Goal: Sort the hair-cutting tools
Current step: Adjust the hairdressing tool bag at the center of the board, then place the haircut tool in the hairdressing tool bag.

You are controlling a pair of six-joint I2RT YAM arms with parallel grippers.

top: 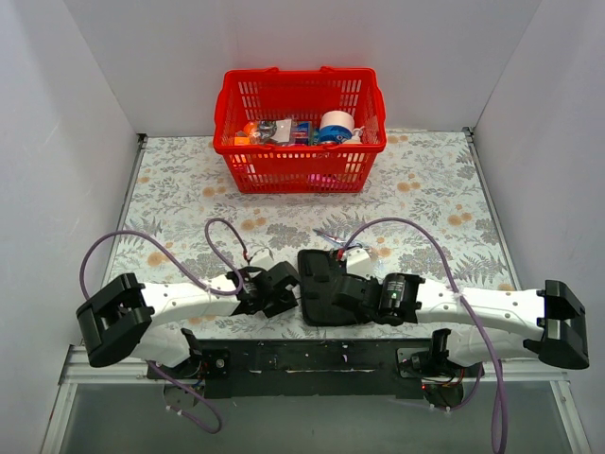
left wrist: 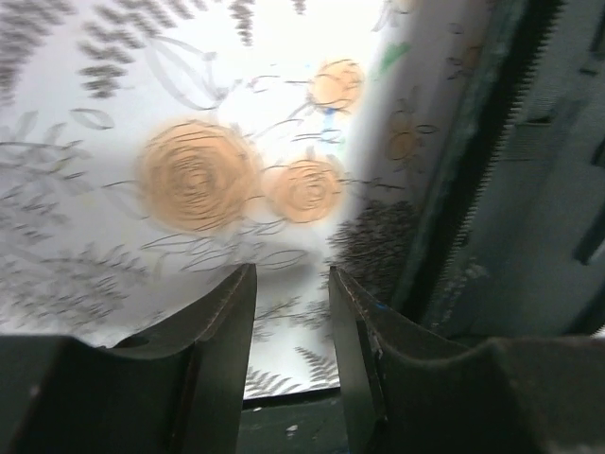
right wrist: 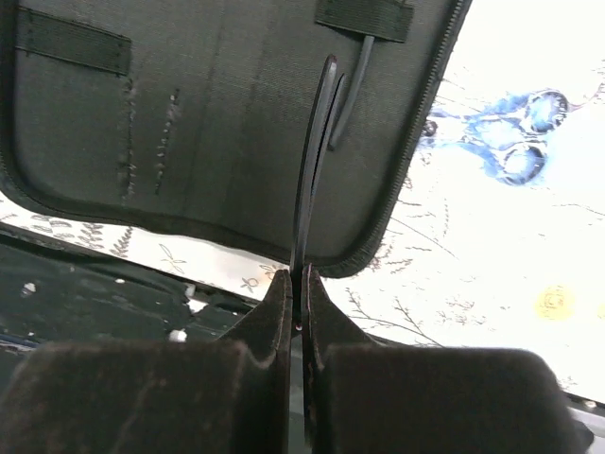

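Right gripper [right wrist: 298, 279]: jaws pressed together, pinching the near end of the slim black clip [right wrist: 307, 170] just past the near edge of the open black pouch [right wrist: 189, 123]. Rest of clip held in the air above pouch lining, tip near an elastic strap. Blue-looped scissors [right wrist: 506, 137] on the floral cloth [left wrist: 198, 175] beside pouch's zipper edge, blades hidden by it, blurred. Left gripper [left wrist: 291, 284]: jaws partly spread, nothing between, over cloth just beside pouch.
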